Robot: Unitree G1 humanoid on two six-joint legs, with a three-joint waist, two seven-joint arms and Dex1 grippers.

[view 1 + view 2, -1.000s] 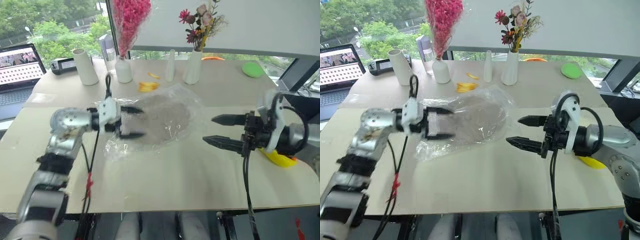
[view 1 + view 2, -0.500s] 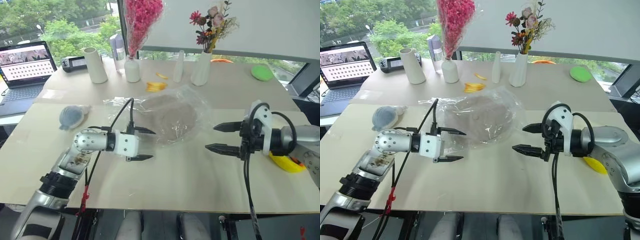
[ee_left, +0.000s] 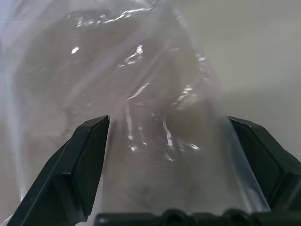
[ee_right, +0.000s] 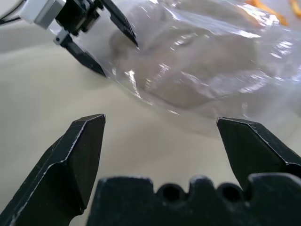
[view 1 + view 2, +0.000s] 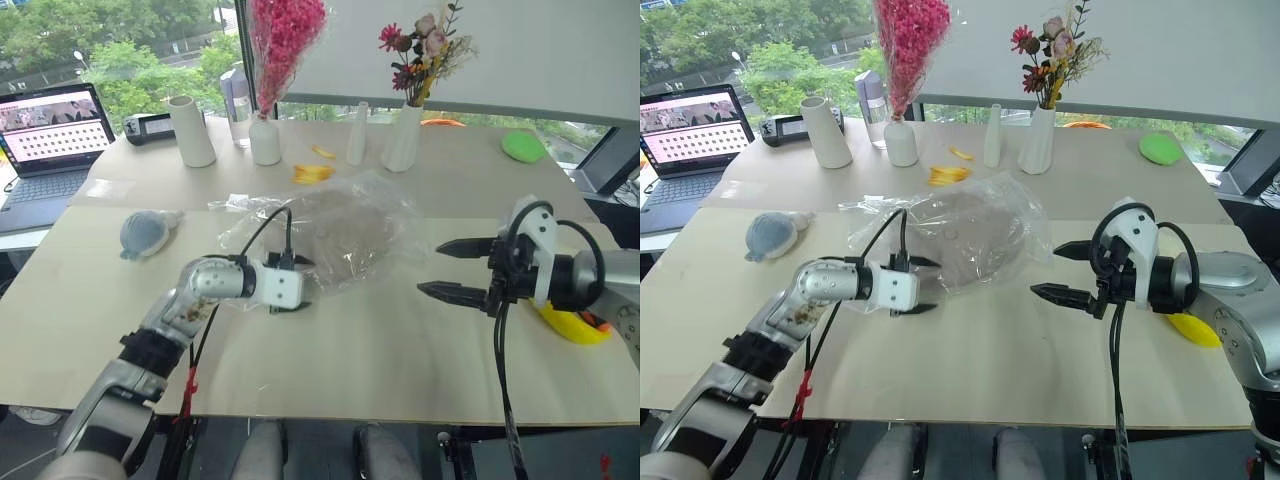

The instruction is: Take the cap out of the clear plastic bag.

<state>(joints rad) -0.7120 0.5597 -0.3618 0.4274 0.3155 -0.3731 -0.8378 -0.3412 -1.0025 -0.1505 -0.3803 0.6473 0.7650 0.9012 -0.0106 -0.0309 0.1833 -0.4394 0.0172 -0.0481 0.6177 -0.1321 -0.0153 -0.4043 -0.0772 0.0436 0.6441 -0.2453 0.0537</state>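
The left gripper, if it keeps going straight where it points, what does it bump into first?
Most likely the clear plastic bag: the open left gripper already has its fingers at the bag's near edge, with the cap inside just behind the plastic.

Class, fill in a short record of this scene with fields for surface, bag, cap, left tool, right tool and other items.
surface: pale table
bag: clear plastic bag, crinkled, lying on the table
cap: cap, inside the bag
left tool: left tool, open, at the bag's near edge
right tool: right tool, open, beside the bag, apart from it
other items: laptop, white vases with flowers, blue-grey soft thing
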